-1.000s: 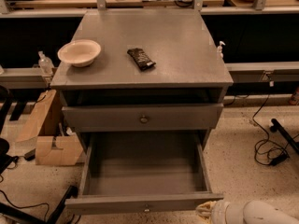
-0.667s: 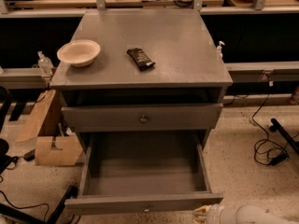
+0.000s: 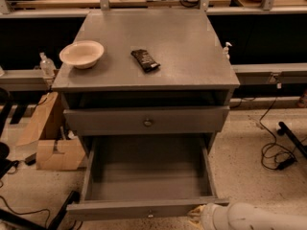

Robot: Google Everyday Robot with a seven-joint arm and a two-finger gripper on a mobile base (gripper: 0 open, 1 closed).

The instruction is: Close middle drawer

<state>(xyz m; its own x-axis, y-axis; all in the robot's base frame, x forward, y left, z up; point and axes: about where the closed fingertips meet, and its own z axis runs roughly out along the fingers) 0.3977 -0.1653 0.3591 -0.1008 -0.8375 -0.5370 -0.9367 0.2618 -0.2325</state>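
The middle drawer (image 3: 148, 186) of the grey cabinet (image 3: 144, 47) is pulled far out: a wide, deep, empty grey tray. Its low flat front (image 3: 110, 210) has a small round knob (image 3: 150, 214) at the centre, near the bottom edge of the view. My gripper (image 3: 195, 214) is at the bottom right, right at the right end of the drawer front, on the end of my white arm (image 3: 254, 218). I cannot tell whether it touches the front.
The top drawer (image 3: 146, 121), with a taller front and bigger knob, sits slightly out. A white bowl (image 3: 81, 53) and a dark snack bar (image 3: 145, 60) lie on the cabinet top. Cardboard boxes (image 3: 53, 143) stand on the left and cables (image 3: 276, 152) lie on the right.
My gripper and arm have moved left along the bottom of the view, closer to the right end of the open drawer's front. The drawer has not moved.
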